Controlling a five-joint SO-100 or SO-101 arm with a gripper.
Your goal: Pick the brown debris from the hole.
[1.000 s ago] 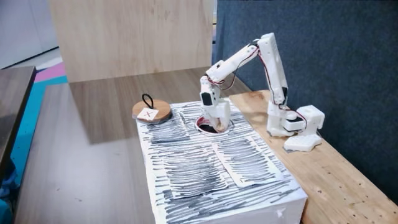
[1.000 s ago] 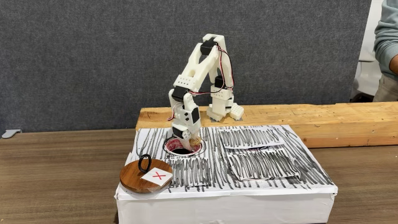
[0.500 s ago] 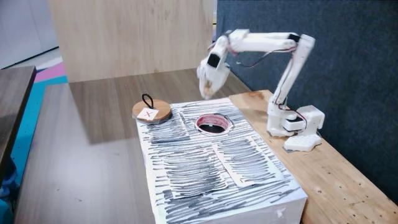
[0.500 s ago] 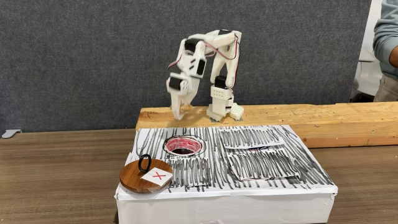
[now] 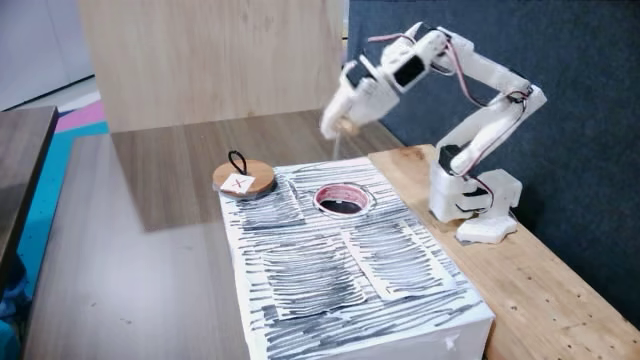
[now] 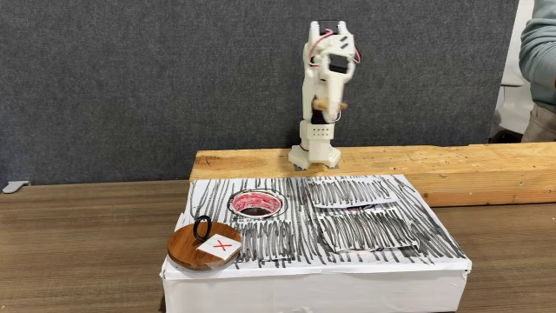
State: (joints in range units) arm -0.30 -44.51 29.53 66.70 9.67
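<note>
The main step looks done: the gripper [image 6: 328, 108] is raised high in the upper middle of a fixed view, well above the striped box, and its fingers are closed on the brown debris [image 6: 329, 107], a small tan, lumpy bit showing at the tips. In the other fixed view the gripper [image 5: 333, 122] sits blurred at upper centre, but the lump can be made out there. The hole [image 6: 254, 205], a round dark opening with a pinkish-red rim, lies at centre left of the box top and seems empty, though its bottom is too dark to be sure. What remains, by my reading, is only to carry the bit away and drop it. The box [image 6: 373, 261] is white, scribbled with black strokes; a round wooden lid [image 6: 205, 248] with a black loop rests at its lower left corner.
</note>
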